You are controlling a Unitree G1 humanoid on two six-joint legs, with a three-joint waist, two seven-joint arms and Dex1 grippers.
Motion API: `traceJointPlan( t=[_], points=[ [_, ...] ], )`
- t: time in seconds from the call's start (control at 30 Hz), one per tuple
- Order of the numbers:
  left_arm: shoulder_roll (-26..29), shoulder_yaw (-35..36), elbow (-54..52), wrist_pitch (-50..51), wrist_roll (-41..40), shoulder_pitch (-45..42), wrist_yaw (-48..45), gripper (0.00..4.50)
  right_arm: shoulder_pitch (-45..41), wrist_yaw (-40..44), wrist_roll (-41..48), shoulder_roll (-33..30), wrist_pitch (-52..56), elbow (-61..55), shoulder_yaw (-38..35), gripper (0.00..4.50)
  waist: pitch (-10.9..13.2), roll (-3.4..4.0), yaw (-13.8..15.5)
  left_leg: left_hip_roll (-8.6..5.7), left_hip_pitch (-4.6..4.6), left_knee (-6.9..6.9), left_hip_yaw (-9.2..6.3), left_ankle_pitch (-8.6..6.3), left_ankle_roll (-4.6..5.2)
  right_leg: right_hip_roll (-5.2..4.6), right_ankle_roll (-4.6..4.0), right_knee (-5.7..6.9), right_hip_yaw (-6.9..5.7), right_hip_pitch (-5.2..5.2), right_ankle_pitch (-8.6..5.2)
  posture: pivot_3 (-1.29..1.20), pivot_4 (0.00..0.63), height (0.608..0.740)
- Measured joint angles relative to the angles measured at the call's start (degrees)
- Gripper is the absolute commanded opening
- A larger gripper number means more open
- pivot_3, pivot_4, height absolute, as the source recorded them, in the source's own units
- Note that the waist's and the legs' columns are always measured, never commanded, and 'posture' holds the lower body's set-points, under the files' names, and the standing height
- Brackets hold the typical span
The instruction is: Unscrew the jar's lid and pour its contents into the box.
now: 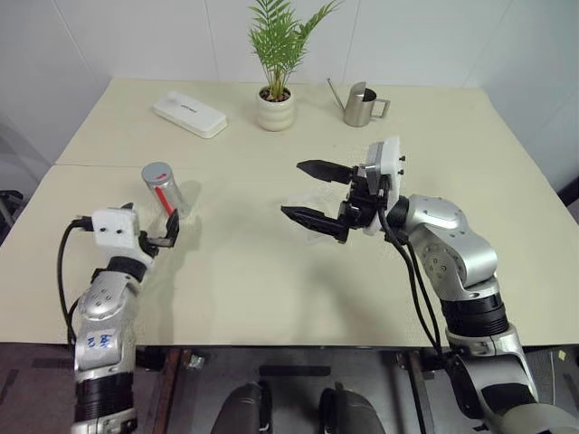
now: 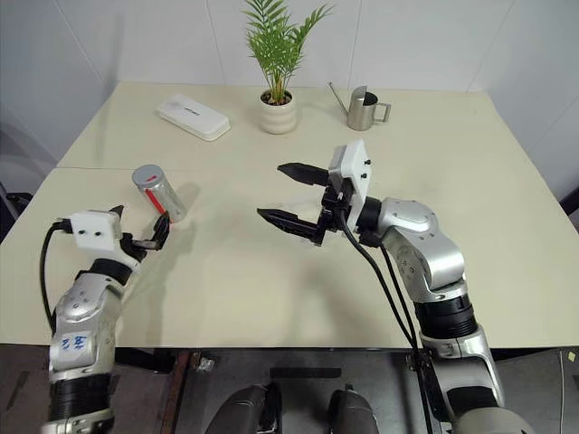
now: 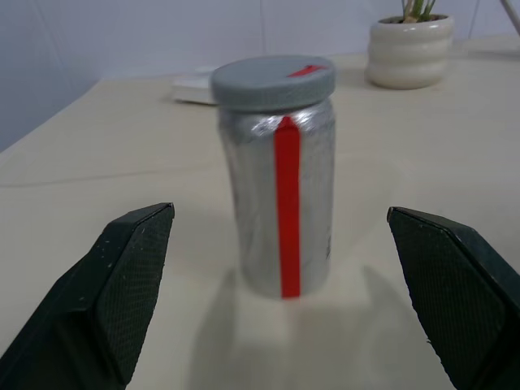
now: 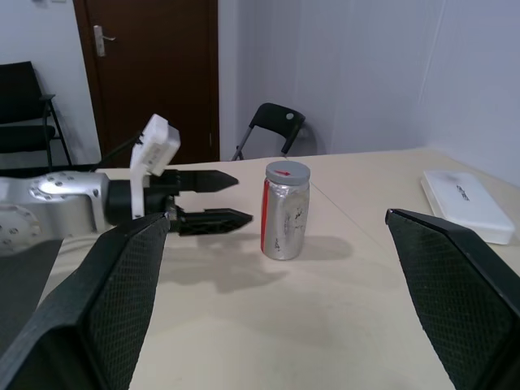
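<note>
1. Head views: nearest the camera, the left gripper (image 1: 168, 231) hangs just short of the jar (image 1: 166, 192), on its near side, fingers apart and holding nothing.
2. Upright on the table (image 1: 271, 271), the jar carries its grey lid (image 1: 156, 173) screwed on and a red stripe down its side.
3. Well to the right of the jar, the right gripper (image 1: 312, 193) is raised above the table, pointing toward the jar, its two black fingers spread wide with nothing between them.
4. Beyond the jar, toward the wall, lie a white case (image 1: 189, 113), a potted plant (image 1: 277, 63) and, farther right, a steel can (image 1: 362, 105).
5. Left wrist view: both fingers (image 3: 122, 284) stand wide apart, and the jar (image 3: 280, 211) stands between them but farther out, touching neither. Its lid (image 3: 272, 81) bears a small red mark; the plant pot (image 3: 408, 50) sits behind the jar.
6. Right wrist view: the right fingers (image 4: 114, 301) are spread far apart. Between them, at a distance, the jar (image 4: 285, 211) stands with the left gripper (image 4: 231, 199) just beside it, open and not touching it. The case (image 4: 467, 203) lies on the jar's other side.
</note>
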Motion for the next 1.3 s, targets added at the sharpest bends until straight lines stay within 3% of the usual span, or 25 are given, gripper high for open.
traceJointPlan(
  t=[0.43, 0.53, 0.73, 0.8, 0.93, 1.1, 1.3],
  points=[
    [0.6, -1.8, 19.4, -9.4, 3.6, -12.0, 2.9, 4.48, 0.5, -1.7, 0.1, 1.7, 1.4, -1.8, 0.5, 4.50, 0.0, -0.01, -1.1, -0.01, 0.00, 0.01, 0.01, 0.11, 0.24, 0.15, 0.01, 0.01, -0.04, 0.01, 0.00, 0.00, 0.150, 0.740],
    [0.6, -2.0, 23.9, -11.4, 4.0, -14.2, 3.2, 3.87, 1.2, -1.8, 0.1, 1.7, 1.4, -1.9, 0.5, 4.50, 0.0, -0.01, -1.1, 0.00, 0.00, 0.00, 0.00, 0.12, 0.24, 0.17, 0.01, 0.01, -0.05, 0.01, 0.00, 0.00, 0.150, 0.740],
    [0.8, -2.0, 27.3, -13.2, 3.8, -15.8, 3.4, 2.00, 2.7, -2.1, 0.1, 1.7, 1.4, -1.9, 0.2, 4.50, 0.0, -0.01, -1.2, -0.01, 0.00, -0.01, 0.00, 0.11, 0.26, 0.17, 0.02, 0.01, -0.06, 0.00, 0.01, 0.00, 0.150, 0.740],
    [0.8, -2.0, 27.4, -13.7, 3.2, -15.9, 2.1, 1.90, 3.0, -2.2, 0.1, 1.7, 1.3, -1.9, -0.1, 4.50, 0.0, -0.01, -1.2, -0.01, 0.00, -0.01, 0.00, 0.12, 0.26, 0.18, 0.02, 0.01, -0.06, 0.01, 0.01, 0.00, 0.150, 0.740],
    [1.0, -2.6, 24.0, -12.7, -1.1, -15.7, -4.6, 1.90, 3.4, -3.1, 0.0, 1.7, 1.4, -1.9, -0.2, 4.50, 0.0, -0.03, -1.3, 0.00, -0.02, 0.01, 0.00, 0.12, 0.24, 0.17, 0.02, 0.00, -0.05, 0.00, 0.01, 0.00, 0.150, 0.740],
    [4.8, -6.6, 9.0, -3.0, -8.3, -14.5, -17.0, 1.90, 1.5, -7.6, -0.4, 3.0, 5.7, -2.0, 0.4, 4.50, 0.0, -0.02, -1.4, 0.01, 0.00, 0.01, -0.01, 0.14, 0.21, 0.19, 0.02, 0.00, -0.01, 0.00, 0.01, 0.00, 0.150, 0.740],
    [8.8, -12.6, -1.0, 9.1, -14.7, -12.1, -28.9, 1.90, -2.8, -11.7, -1.5, 6.2, 10.6, -3.1, 4.5, 4.50, 0.0, 0.00, -2.3, 0.11, 0.00, -0.03, -0.03, 0.18, 0.11, 0.42, -0.01, 0.00, 0.10, -0.02, -0.01, 0.00, 0.150, 0.740]
  ],
)
